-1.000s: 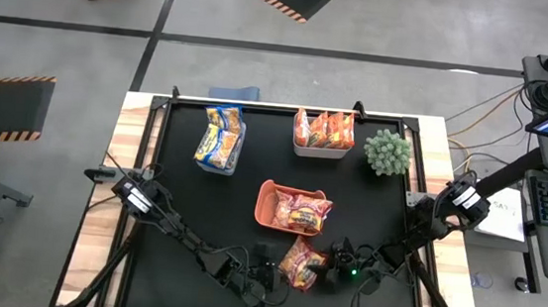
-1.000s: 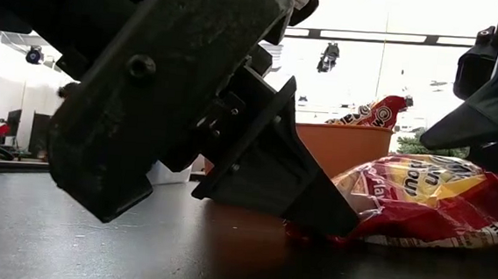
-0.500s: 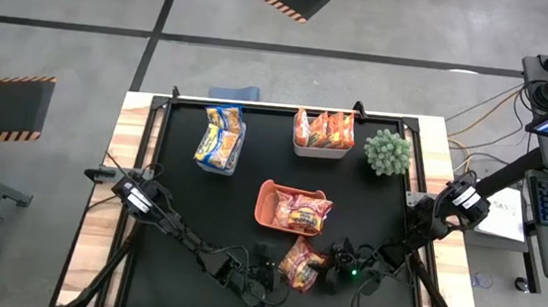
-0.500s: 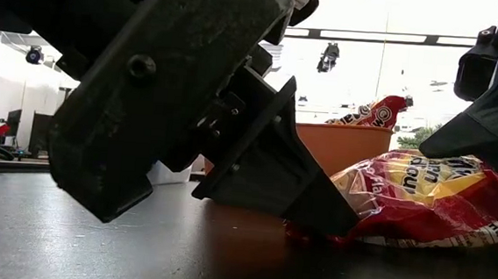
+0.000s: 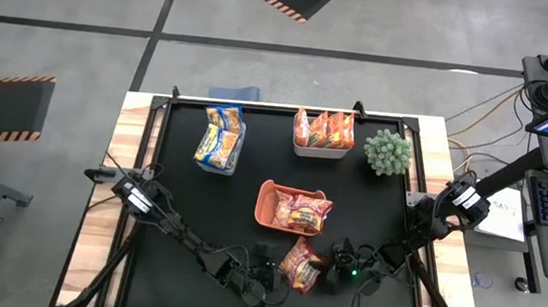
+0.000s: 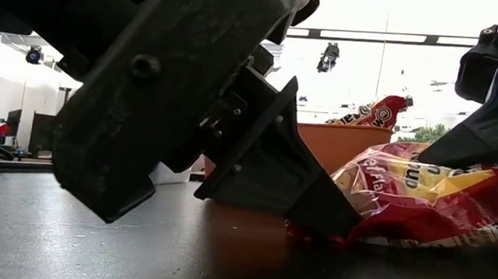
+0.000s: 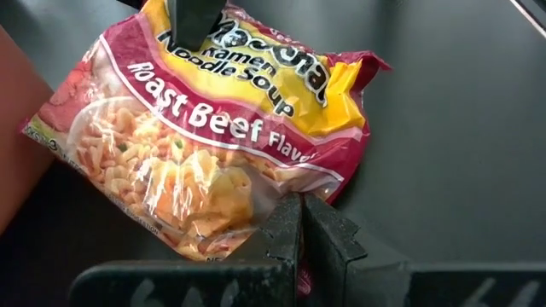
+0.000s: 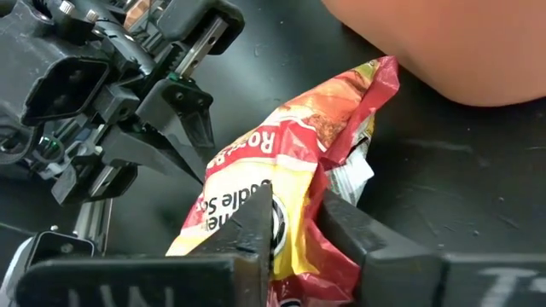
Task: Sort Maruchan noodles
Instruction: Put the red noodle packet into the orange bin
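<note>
Right gripper [image 8: 294,223]: pinching the red noodle packet [image 5: 300,263] — its far edge hidden.
Left gripper [image 7: 299,223]: fingers pressed together at the packet's corner — contact unclear.

Red packet [image 7: 205,128]: thin glossy plastic film, crinkled, with bright highlights; part of the wrapper is clear and shows dry noodles. Orange bin [image 5: 268,201]: smooth matt plastic. White bin [image 5: 320,150]: smooth plastic. Orange packets [image 5: 324,128] and blue-and-yellow packets [image 5: 220,137]: shiny film wrappers. Mat [image 5: 200,207]: black, smooth, faintly sheened, mirroring the packet dimly in the low view. Table edge [image 5: 123,150]: pale bare wood with visible grain. Left gripper [image 7: 300,234] and right gripper [image 8: 294,234]: dark matt plastic fingers, finely textured; housing carries metal screw heads. Plant [image 5: 388,152]: dull green, bristly. Floor [image 5: 365,22]: grey, smooth, matt.
</note>
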`<state>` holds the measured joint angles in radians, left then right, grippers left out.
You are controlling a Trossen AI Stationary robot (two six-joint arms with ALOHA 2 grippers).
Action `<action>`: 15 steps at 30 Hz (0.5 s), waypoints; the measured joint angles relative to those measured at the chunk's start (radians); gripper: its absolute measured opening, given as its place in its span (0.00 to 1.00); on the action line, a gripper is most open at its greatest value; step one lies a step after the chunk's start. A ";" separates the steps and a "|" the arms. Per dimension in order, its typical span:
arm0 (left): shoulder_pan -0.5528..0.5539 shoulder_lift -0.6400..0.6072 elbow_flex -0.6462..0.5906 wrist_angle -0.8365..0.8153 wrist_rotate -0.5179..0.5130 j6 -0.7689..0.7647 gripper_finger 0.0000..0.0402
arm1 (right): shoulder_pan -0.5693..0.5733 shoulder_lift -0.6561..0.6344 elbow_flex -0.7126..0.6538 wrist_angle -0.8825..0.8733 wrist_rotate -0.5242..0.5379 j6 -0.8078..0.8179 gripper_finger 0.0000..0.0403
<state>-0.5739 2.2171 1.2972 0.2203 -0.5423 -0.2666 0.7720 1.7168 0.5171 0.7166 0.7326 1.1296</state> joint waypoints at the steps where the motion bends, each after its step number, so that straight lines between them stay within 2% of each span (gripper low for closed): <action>1: 0.000 0.001 -0.001 0.009 0.000 0.004 0.00 | 0.000 0.000 0.000 0.000 0.000 -0.002 0.15; 15: -0.019 -0.025 -0.002 0.012 0.004 0.030 0.00 | 0.022 -0.007 0.000 0.021 -0.006 -0.063 0.13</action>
<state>-0.5933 2.1925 1.2953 0.2321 -0.5379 -0.2363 0.7942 1.7093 0.5167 0.7372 0.7267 1.0668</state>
